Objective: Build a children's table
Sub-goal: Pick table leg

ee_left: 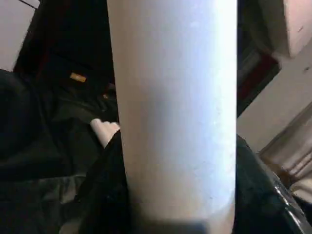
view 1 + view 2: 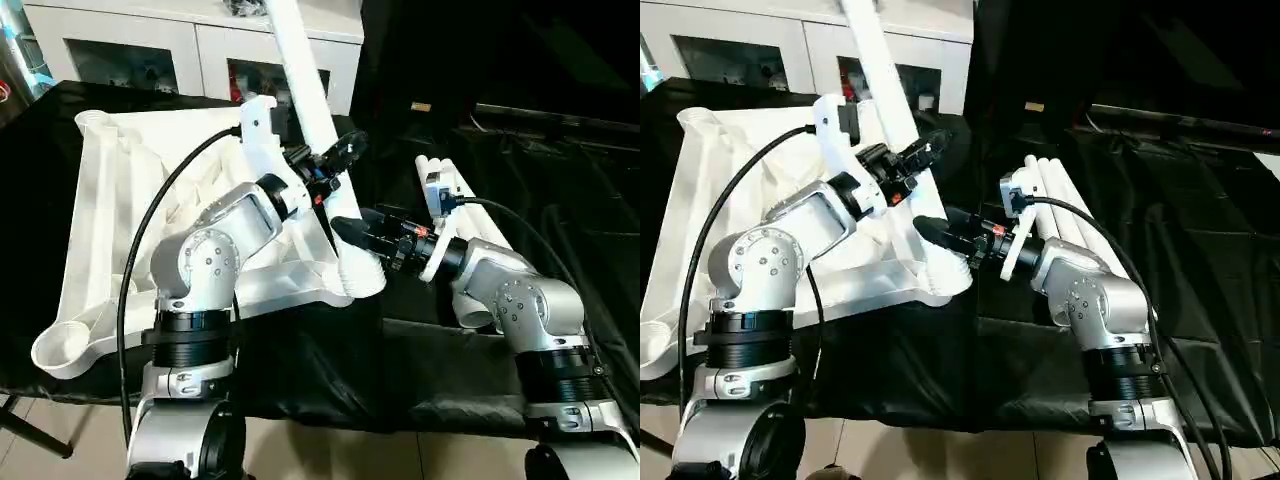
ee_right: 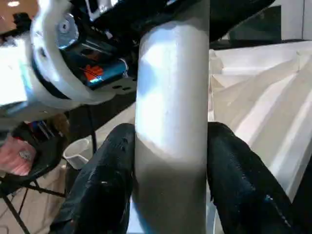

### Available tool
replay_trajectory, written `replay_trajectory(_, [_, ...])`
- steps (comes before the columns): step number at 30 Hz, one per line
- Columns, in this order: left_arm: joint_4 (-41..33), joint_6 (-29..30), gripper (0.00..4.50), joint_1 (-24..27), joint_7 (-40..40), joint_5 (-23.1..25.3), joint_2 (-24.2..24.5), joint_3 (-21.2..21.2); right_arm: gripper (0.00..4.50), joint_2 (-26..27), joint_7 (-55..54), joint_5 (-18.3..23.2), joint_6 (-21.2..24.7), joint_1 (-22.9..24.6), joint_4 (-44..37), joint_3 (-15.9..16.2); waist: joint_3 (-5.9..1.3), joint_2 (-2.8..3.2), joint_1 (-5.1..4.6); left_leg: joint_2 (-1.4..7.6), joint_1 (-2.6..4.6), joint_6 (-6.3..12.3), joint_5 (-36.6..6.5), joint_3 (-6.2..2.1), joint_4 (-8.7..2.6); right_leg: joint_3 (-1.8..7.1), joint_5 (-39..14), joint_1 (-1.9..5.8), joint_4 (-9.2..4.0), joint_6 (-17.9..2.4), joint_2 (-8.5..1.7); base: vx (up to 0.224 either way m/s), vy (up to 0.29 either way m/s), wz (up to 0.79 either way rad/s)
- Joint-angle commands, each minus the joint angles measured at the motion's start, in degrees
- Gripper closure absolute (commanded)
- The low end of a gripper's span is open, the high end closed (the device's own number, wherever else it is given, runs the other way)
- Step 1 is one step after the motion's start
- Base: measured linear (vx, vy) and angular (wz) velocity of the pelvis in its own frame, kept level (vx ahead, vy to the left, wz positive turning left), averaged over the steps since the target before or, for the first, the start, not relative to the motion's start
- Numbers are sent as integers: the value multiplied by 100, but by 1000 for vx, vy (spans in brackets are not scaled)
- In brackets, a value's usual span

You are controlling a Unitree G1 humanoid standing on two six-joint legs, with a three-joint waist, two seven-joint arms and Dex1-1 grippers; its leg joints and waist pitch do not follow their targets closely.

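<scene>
While leg (image 2: 310, 90) is held above tabletop (image 2: 120, 200) corner (tilted), both end effectors clamp it.

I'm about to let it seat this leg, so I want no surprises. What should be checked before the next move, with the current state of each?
1. Right gripper shut on the long white tapered tube leg: ok.
2. Left gripper gripping the leg higher up: ok.
3. Leg's lower end at the corner socket of the white ribbed plastic tabletop: not yet, still in the air.
4. Leg fully seated: not yet.
5. Spare white tube legs lying aside: ok.
</scene>
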Motion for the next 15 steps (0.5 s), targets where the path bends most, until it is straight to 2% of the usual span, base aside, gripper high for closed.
replay_trajectory(1, [-118,25,255,-17,297,350,66,-175,194,-139,-159,-103,43,-20,-50,-61,-437,-2,9,307,94,215,-185,-79,-368,301,-131,353,-376,-1205,-497,0,0,0])
replay_trajectory(3, [-150,-6,258,-47,367,495,122,-282,160,-165,-142,-180,6,-16,-104,28,-435,-9,12,292,88,205,-194,-78,-365,300,-205,363,-385,-1150,-496,0,0,0])
replay_trajectory(4, [-171,-50,258,-72,480,651,154,-364,160,-161,-198,-273,-17,-31,-114,102,-437,-34,11,290,88,197,-195,-72,-362,300,-239,362,-390,-1126,-497,0,0,0])
replay_trajectory(6, [-197,-115,260,-120,637,840,178,-477,147,-124,-374,-493,-28,-77,-108,288,-435,-31,2,291,79,181,-170,-80,-366,294,-283,357,-382,-1079,-493,0,0,0])
replay_trajectory(9, [-202,-185,260,-181,772,956,205,-566,147,-35,-719,-892,40,-188,51,663,-436,-38,-16,286,83,137,-170,-73,-363,294,-311,344,-393,-1099,-498,0,0,0])
replay_trajectory(11, [-204,-199,260,-190,791,1009,225,-614,147,-5,-783,-965,35,-211,100,746,-439,-15,-13,291,90,111,-189,-77,-363,294,-332,333,-387,-1109,-498,0,0,0])
replay_trajectory(15, [-239,-192,260,-196,823,1098,178,-692,147,236,-997,-1107,-52,-362,368,848,-439,-6,-21,298,89,89,-209,-71,-367,300,-212,326,-373,-1160,-502,0,0,0])
